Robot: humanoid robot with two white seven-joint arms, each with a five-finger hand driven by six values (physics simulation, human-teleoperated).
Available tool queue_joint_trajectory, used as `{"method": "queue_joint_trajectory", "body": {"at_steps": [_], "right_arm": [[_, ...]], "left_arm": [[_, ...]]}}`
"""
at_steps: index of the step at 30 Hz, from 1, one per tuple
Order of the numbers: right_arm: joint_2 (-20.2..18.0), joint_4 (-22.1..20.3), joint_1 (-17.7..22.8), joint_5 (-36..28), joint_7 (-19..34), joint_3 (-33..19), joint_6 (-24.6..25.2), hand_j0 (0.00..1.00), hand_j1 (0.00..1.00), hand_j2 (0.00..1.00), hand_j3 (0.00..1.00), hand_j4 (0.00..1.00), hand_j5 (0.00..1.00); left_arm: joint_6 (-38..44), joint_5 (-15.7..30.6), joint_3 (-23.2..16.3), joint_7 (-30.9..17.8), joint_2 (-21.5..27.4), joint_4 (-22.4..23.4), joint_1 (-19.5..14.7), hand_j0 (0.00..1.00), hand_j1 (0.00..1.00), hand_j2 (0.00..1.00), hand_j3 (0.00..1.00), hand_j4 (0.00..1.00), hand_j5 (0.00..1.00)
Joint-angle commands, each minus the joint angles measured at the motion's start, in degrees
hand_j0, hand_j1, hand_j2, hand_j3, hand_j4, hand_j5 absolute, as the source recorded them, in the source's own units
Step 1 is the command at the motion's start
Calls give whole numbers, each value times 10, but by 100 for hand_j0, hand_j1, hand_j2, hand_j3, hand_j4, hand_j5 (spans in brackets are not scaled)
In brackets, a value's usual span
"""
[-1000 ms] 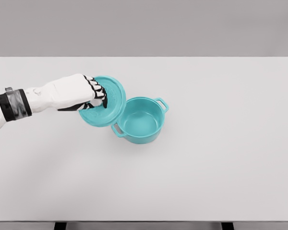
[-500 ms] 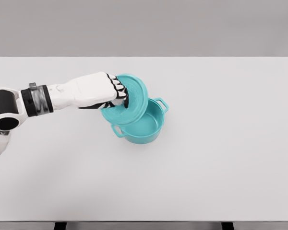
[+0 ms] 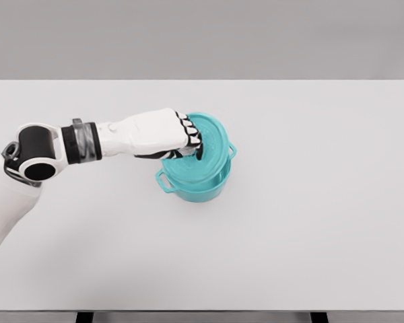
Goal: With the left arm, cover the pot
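A big white table (image 3: 310, 222) fills the view. 1 teal pot (image 3: 188, 188) sits on it, a little left of the middle.

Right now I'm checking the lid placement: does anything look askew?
Yes. The lid, gripped by the left hand, sits tilted over the pot, not flat on the rim.

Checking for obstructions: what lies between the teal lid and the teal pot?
Nothing in the head view: the teal lid, in the left hand, sits over the teal pot.
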Motion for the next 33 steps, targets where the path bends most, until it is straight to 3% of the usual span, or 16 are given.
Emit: {"method": "queue_joint_trajectory", "body": {"at_steps": [1,6,9,11,29,33], "right_arm": [[0,0,1,0,0,0,0,100,100,100,100,100,100],[0,0,1,0,0,0,0,100,100,100,100,100,100],[0,0,1,0,0,0,0,100,100,100,100,100,100],[0,0,1,0,0,0,0,100,100,100,100,100,100],[0,0,1,0,0,0,0,100,100,100,100,100,100],[0,0,1,0,0,0,0,100,100,100,100,100,100]], "left_arm": [[2,3,-7,0,-3,2,0,50,50,50,50,50,50],[2,3,-9,0,-3,10,-1,57,57,57,57,57,57],[2,4,-9,0,-3,12,-1,70,70,70,70,70,70],[2,3,-9,0,-3,12,-1,73,73,73,73,73,73],[2,3,-10,0,-12,18,-4,73,73,73,73,73,73],[2,3,-10,0,-19,28,-7,83,83,83,83,83,83]]}}
